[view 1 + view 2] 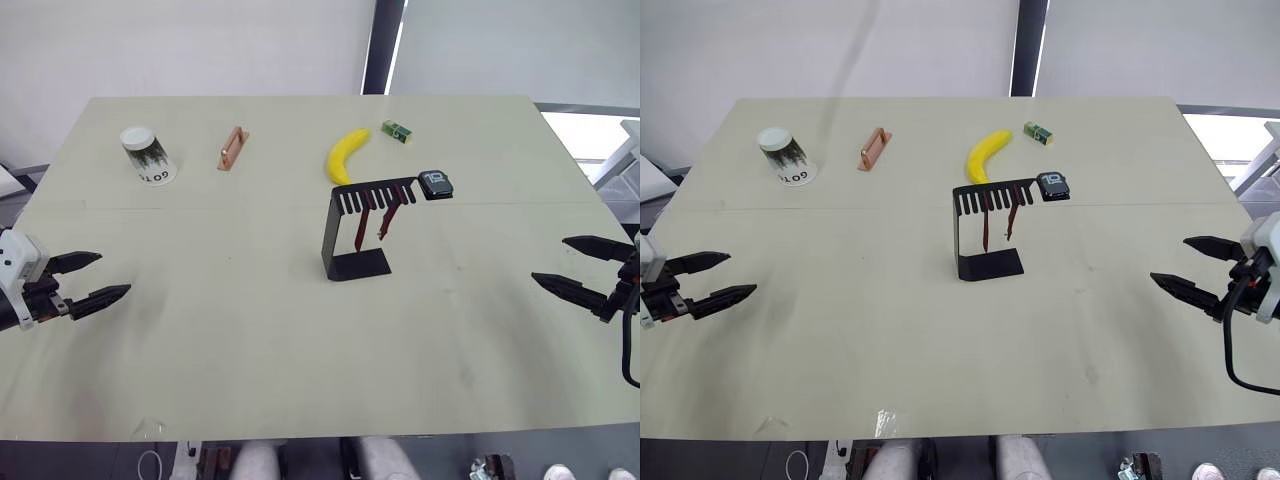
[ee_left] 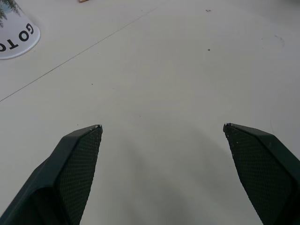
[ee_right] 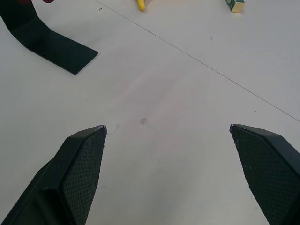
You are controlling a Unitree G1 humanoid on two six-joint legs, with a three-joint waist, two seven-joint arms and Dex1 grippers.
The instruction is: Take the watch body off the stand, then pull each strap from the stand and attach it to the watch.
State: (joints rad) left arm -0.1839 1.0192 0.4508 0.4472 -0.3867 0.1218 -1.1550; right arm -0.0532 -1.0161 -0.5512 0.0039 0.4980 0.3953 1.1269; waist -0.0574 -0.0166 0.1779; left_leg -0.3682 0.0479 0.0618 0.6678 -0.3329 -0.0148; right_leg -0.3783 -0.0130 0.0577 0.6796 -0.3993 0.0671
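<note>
A black stand (image 1: 350,240) rises from the middle of the table. The dark watch body (image 1: 436,183) rests on the ring end of its comb arm. Two maroon straps (image 1: 372,221) hang from the comb slots. My left gripper (image 1: 98,277) hovers open over the table's left edge, far from the stand. My right gripper (image 1: 565,265) is open at the right edge, also well away. The right wrist view catches the stand's flat base (image 3: 51,44).
Along the far side of the pale table (image 1: 220,330) stand an upturned paper cup (image 1: 148,155), a copper-coloured bar (image 1: 232,148), a banana (image 1: 346,154) and a small green box (image 1: 397,130). A wide bare stretch lies between both grippers and the stand.
</note>
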